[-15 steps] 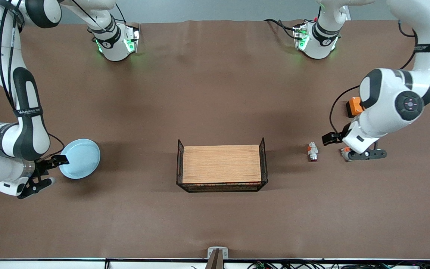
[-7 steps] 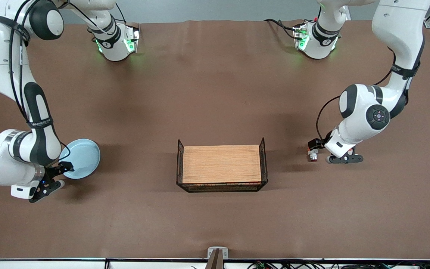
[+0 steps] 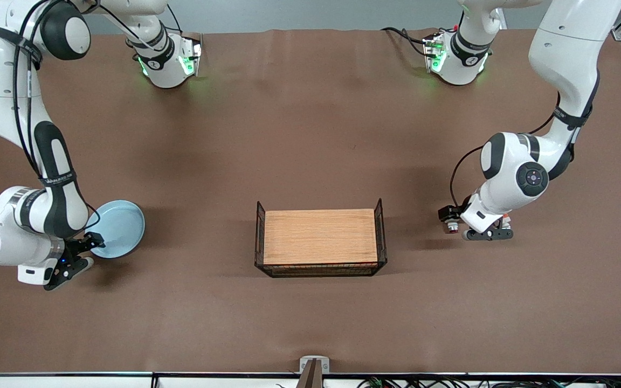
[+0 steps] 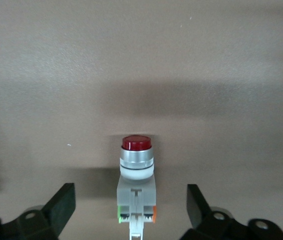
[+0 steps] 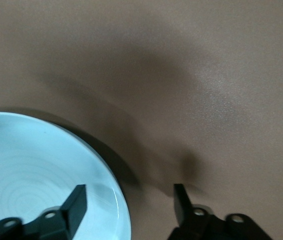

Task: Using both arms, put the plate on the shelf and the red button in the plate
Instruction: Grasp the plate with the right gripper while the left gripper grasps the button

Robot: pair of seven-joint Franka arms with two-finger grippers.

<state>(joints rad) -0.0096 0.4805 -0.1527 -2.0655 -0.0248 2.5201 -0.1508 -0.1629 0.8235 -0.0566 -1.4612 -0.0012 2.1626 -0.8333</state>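
Note:
The pale blue plate [image 3: 119,229] lies on the table at the right arm's end. My right gripper [image 3: 84,253] is open at the plate's rim nearest the front camera. In the right wrist view one finger [image 5: 76,202] is over the plate's inside [image 5: 36,170] and the other is outside the rim. The red button [image 3: 453,227] lies on the table at the left arm's end, mostly hidden under the left wrist. My left gripper [image 3: 467,223] is open and low around it. In the left wrist view the button [image 4: 136,175] lies between the fingers [image 4: 61,205], red cap pointing away.
A wooden board in a black wire rack [image 3: 320,237] stands at mid-table between the two grippers. A small orange-and-white piece [image 3: 505,218] peeks out beside the left wrist. Bare brown table lies all around.
The left gripper has moved toward the table's middle and now has its fingers either side of the red button. The right gripper has shifted slightly along the plate's rim.

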